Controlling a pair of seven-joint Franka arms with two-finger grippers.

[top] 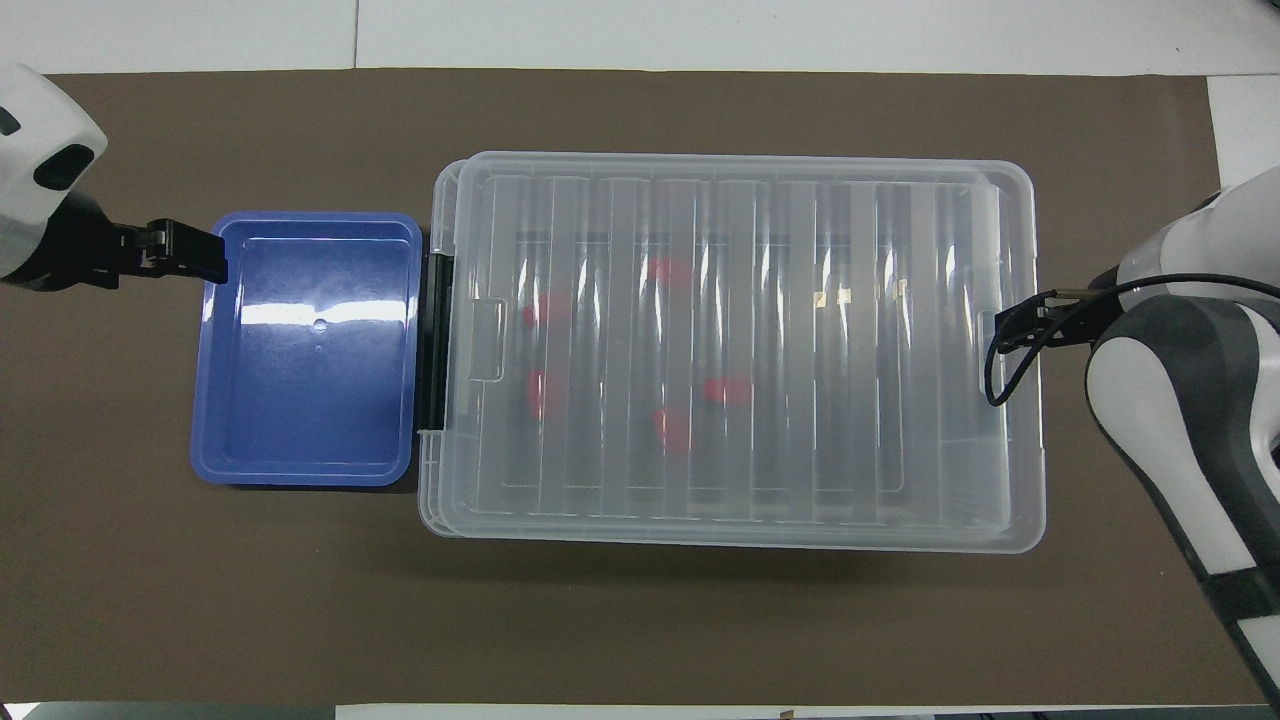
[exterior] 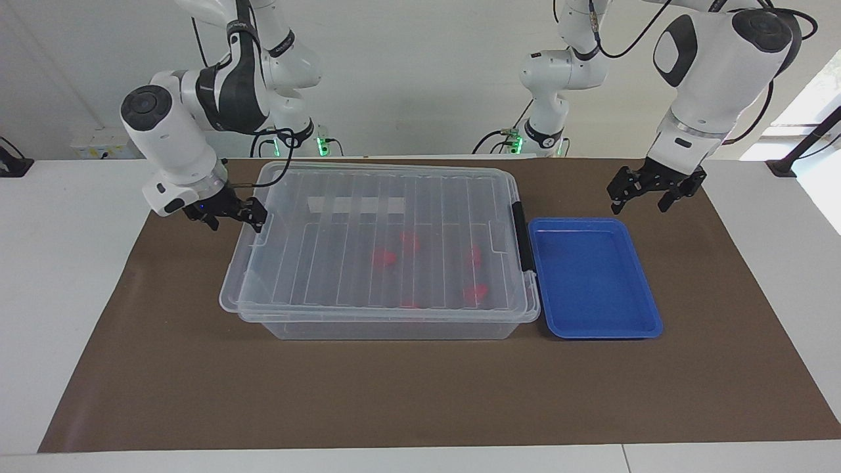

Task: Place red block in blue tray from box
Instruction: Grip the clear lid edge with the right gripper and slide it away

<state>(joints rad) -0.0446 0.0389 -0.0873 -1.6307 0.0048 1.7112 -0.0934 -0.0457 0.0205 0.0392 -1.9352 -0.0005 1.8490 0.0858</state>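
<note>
The clear box stands mid-table with its ribbed lid on, sitting slightly askew. Several red blocks show blurred through the lid, all inside the box. The blue tray lies empty beside the box's black-clip end, toward the left arm's end of the table. My right gripper is open at the box's other end, one finger close to the lid's rim. My left gripper is open and empty, up over the mat by the tray's outer edge.
A brown mat covers the table under the box and tray. White table shows around it. A cable hangs from the right wrist by the box's end.
</note>
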